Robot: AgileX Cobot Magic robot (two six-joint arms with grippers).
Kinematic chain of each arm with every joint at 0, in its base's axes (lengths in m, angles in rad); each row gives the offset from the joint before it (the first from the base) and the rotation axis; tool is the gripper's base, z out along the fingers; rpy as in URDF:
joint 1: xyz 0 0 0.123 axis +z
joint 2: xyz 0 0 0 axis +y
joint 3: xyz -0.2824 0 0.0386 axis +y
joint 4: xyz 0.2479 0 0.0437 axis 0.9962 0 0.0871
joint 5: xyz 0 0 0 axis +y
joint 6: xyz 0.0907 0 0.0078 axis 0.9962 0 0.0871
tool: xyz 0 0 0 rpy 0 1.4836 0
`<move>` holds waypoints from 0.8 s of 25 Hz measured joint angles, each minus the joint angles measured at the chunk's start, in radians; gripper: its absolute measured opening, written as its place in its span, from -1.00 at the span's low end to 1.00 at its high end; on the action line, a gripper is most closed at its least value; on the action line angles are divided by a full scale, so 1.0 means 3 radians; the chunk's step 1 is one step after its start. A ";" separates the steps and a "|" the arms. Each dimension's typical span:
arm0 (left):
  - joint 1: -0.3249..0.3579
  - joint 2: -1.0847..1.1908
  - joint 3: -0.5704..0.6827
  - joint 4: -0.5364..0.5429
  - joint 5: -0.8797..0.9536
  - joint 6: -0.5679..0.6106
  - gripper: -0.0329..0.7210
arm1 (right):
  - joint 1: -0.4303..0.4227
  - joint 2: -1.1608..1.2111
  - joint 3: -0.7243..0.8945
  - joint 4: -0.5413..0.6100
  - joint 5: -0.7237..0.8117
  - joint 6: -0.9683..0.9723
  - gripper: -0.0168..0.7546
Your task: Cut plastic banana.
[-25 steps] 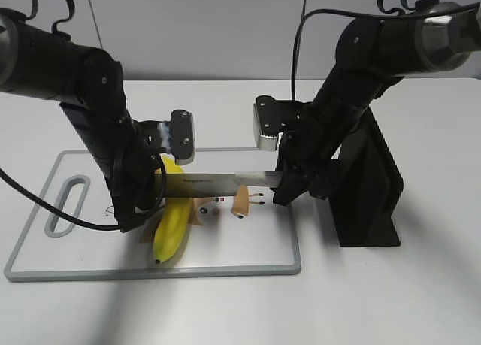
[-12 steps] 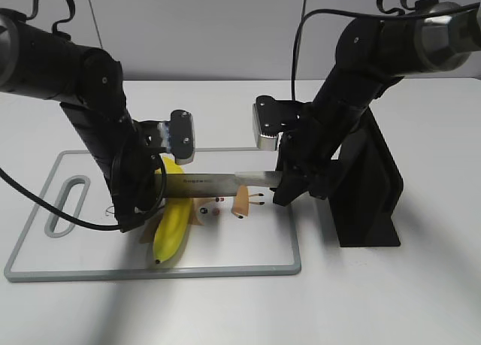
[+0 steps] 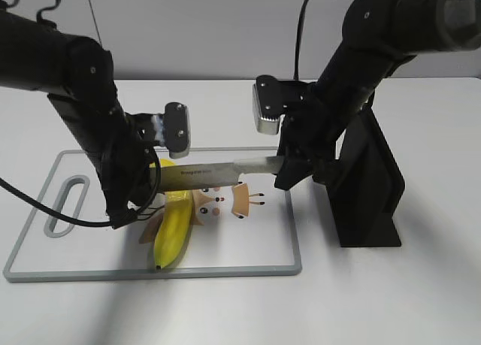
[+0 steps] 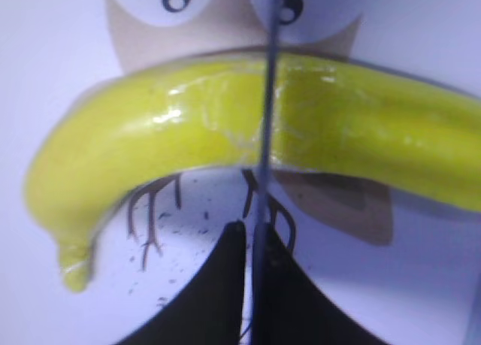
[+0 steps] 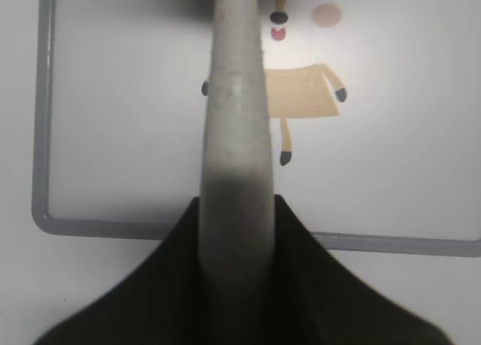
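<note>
Left wrist view: glossy yellow plastic banana (image 4: 225,127); both grippers (image 4: 252,243) (image 5: 234,210) clamp the knife (image 3: 218,176).

A lab-like test bench: bare white table (image 3: 421,300), plain grey wall panels (image 3: 203,29), and cabled robot arms (image 3: 68,74).

A white cutting board (image 3: 45,256) with a grey rim and cartoon animal print lies beside a black stand (image 3: 368,202).
</note>
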 joint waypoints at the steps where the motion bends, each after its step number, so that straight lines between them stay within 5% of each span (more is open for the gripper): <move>1: 0.0000 -0.0082 0.0000 0.0016 0.0018 0.0000 -0.96 | 0.0000 -0.0075 0.0000 -0.0003 0.0003 0.0012 -0.53; 15: -0.0003 -0.0951 0.0000 0.0062 0.0359 0.0000 -0.90 | 0.0010 -0.0745 0.0000 0.0003 0.0093 0.0017 -0.53; 18: -0.0003 -0.0954 0.0000 0.0059 0.0404 0.0000 -0.47 | 0.0010 -0.0745 0.0003 -0.0015 0.0093 0.0020 -0.53; 20: -0.0003 -0.0954 0.0000 0.0038 0.0440 -0.0001 0.08 | 0.0010 -0.0745 0.0003 -0.0021 0.0086 0.0051 -0.54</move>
